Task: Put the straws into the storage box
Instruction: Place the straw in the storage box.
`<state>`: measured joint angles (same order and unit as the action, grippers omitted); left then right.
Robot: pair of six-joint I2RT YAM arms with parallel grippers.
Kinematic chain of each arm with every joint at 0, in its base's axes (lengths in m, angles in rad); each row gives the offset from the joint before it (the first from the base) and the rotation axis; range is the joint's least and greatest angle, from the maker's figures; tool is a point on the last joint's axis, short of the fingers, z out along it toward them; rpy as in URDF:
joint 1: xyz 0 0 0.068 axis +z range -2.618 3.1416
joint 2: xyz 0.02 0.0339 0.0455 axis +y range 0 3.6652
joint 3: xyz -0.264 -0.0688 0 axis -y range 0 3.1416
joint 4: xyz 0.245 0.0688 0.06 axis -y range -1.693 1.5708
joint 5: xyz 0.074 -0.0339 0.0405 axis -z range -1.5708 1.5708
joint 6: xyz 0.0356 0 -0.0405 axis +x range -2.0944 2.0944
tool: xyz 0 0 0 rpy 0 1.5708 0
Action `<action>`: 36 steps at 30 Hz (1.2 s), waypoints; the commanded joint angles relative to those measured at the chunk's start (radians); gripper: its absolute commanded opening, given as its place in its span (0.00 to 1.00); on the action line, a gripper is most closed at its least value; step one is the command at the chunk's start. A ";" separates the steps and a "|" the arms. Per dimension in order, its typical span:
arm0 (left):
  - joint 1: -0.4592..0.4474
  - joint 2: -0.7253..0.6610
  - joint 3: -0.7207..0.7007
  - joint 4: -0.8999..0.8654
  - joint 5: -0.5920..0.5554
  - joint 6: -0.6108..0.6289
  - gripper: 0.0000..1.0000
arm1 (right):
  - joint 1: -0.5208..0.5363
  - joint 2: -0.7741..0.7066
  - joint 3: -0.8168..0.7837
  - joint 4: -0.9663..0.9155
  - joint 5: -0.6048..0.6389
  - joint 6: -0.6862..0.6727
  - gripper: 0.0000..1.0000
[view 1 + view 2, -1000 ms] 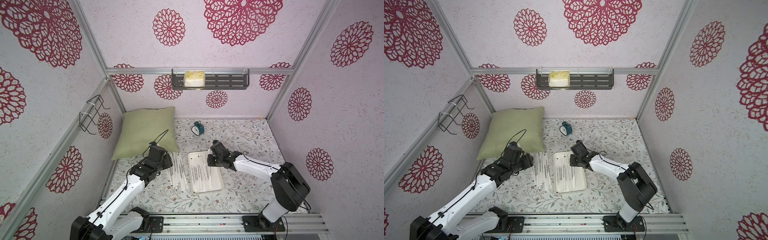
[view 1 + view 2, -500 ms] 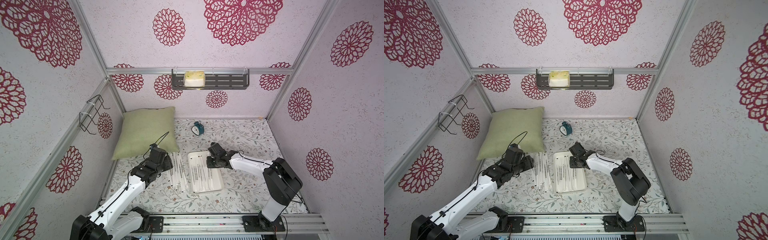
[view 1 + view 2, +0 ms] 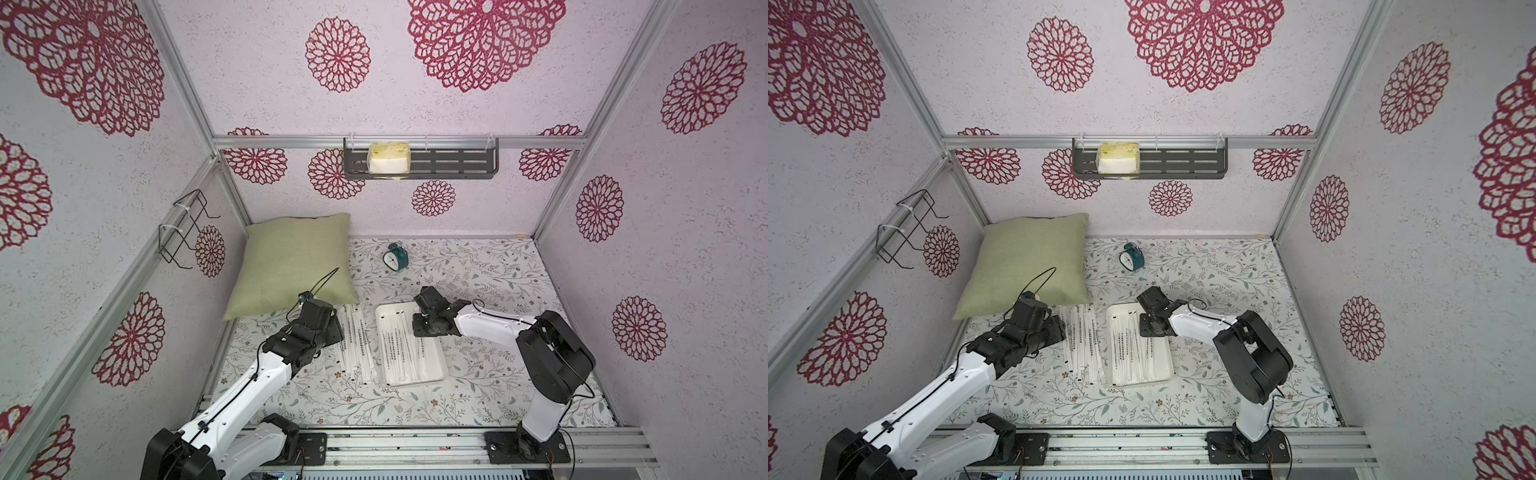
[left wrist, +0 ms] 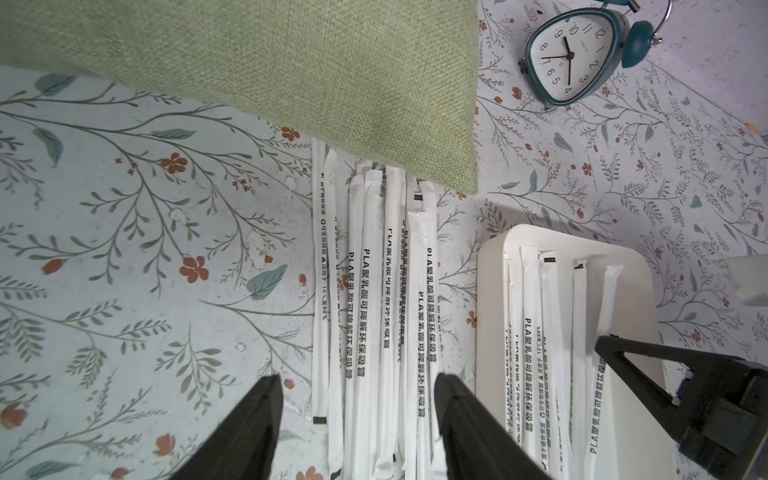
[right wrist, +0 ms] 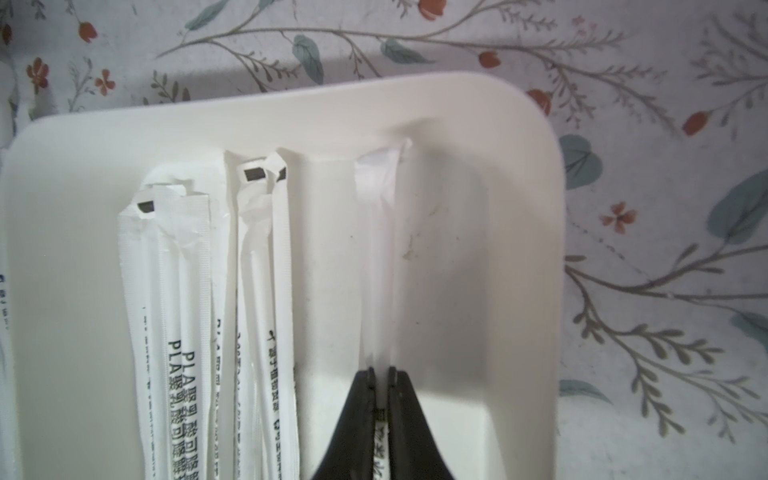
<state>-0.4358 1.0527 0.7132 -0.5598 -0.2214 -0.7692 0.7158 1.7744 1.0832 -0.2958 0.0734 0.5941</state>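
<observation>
Floral-print tabletop [image 3: 478, 270], pink rosette-patterned walls [image 3: 270, 83]; left gripper [image 4: 358, 380] spread wide over white paper-wrapped straws [image 4: 388, 270], right gripper [image 5: 381, 372] pinches 1 inside shallow white tray [image 5: 291, 112].

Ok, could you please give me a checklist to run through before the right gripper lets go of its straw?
1. The right gripper is shut on a straw: ok.
2. That straw lies inside the storage box rim: ok.
3. Straw resting on the box floor: cannot tell.
4. The left gripper is open above the loose straws on the table: ok.
5. The two grippers are apart: ok.
6. All straws boxed: not ok, the loose pile lies outside.
</observation>
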 commanded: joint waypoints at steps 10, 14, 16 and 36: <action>0.000 -0.023 0.045 -0.099 -0.179 -0.059 0.91 | -0.042 -0.063 0.004 -0.048 -0.050 0.011 0.12; 0.001 -0.039 0.036 -0.101 -0.212 -0.056 0.91 | -0.044 -0.034 0.006 -0.041 -0.050 0.011 0.12; 0.001 -0.048 0.026 -0.085 -0.202 -0.051 0.91 | -0.044 -0.022 0.006 -0.039 -0.043 0.012 0.12; 0.001 -0.032 -0.020 -0.022 -0.124 -0.063 0.85 | -0.027 0.041 0.013 0.015 -0.059 0.060 0.12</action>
<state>-0.4358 1.0161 0.7021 -0.5858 -0.3477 -0.8242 0.6819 1.8072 1.0821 -0.2943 0.0223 0.6289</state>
